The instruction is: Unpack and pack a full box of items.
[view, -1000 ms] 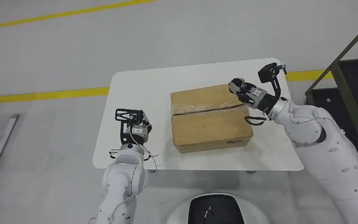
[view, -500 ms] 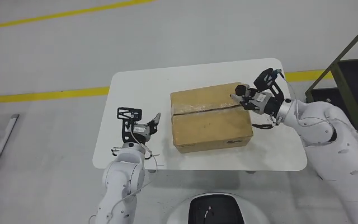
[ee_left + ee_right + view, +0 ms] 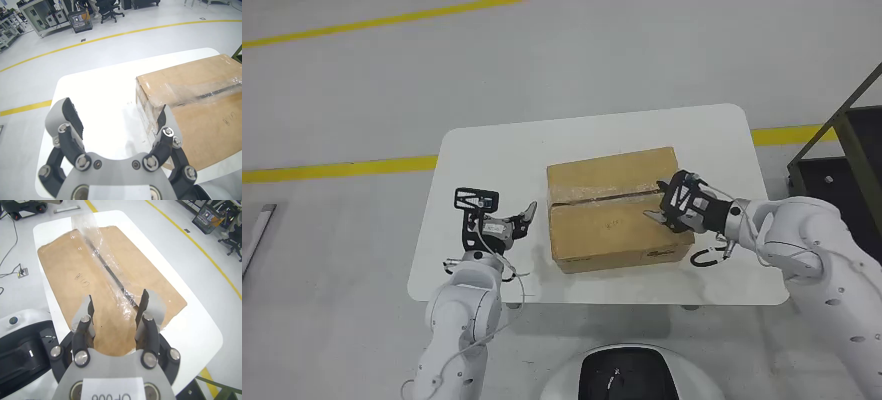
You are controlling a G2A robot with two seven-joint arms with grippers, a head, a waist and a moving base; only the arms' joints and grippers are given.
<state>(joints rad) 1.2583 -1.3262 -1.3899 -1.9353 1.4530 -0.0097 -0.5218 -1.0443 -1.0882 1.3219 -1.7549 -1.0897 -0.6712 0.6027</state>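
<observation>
A closed cardboard box (image 3: pixel 617 210) sits on the white table (image 3: pixel 492 160), right of centre, with clear tape (image 3: pixel 98 251) wrinkled along its top seam. My right gripper (image 3: pixel 666 205) hangs open over the box's right end, its fingers either side of the taped seam (image 3: pixel 117 298). The box top (image 3: pixel 75 262) bears a small handwritten mark. My left gripper (image 3: pixel 508 225) is open above the bare table just left of the box, one fingertip (image 3: pixel 164 113) close to the box's left end, about level with the seam.
The table's left half (image 3: pixel 94 85) is free room. A dark green metal rack (image 3: pixel 852 110) stands off the table's right end. Yellow floor lines (image 3: pixel 332 168) run behind the table.
My right gripper came down from beyond the box's far right corner to its right end, over the seam. My left gripper shifted slightly toward the box, its fingers now spread.
</observation>
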